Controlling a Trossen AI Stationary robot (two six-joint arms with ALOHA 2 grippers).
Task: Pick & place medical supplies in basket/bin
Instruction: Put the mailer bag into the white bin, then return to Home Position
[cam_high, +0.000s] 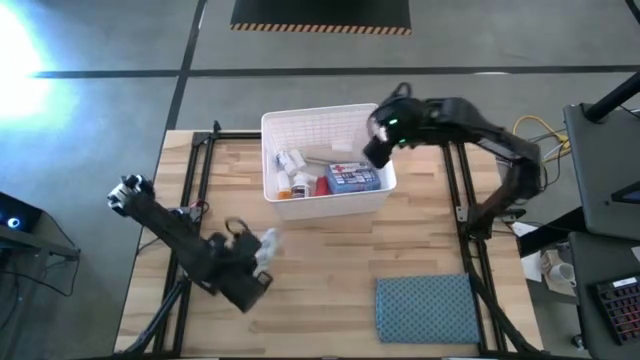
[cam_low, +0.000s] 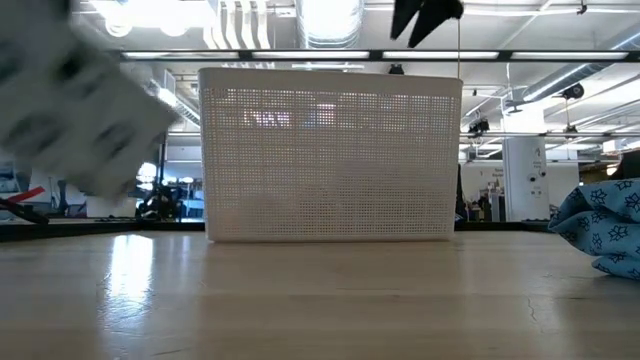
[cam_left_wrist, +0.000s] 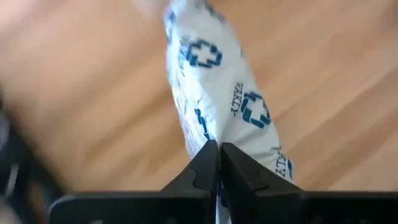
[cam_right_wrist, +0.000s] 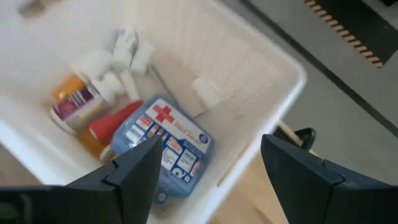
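The white gridded basket stands at the table's far middle. Inside lie the blue first-aid box with a red cross, white pill bottles and small orange and red packs. My right gripper hovers open above the basket's right part, over the first-aid box. My left gripper is at the table's near left, shut on the white packet printed with blue crosses. The low view shows that packet blurred and well above the tabletop. My left gripper pinches the white packet between its two shut fingers at one end. The rest of the packet stretches out beyond the fingertips. In the low view the packet is lifted clear of the table.
A blue-grey patterned cloth lies at the table's near right and shows at the right edge of the low view. Bare wood lies between the left gripper and the basket. Dark frame rails run along both sides of the table.
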